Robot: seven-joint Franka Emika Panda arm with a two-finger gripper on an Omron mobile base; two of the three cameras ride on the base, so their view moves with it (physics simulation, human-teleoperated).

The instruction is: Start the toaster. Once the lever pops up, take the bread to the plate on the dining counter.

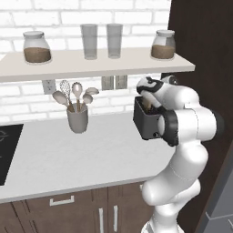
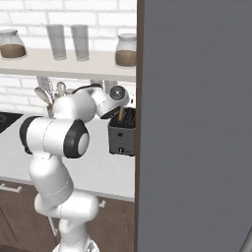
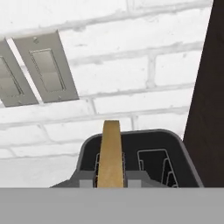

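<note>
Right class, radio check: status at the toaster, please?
Gripper closed on bread, slice standing in toaster slot. Plate not reached yet. Dark cabinet wall close beside toaster.

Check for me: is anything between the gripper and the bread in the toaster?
Nothing visible. In the hand view the bread stands upright in the left slot of the toaster, directly ahead between the fingertips. The other slot is empty.

The toaster (image 1: 146, 122) sits on the counter (image 1: 68, 159) by the wall. The bread (image 3: 109, 155) stands in its left slot. A cup (image 1: 78, 119) of spoons stands to its left.
</note>
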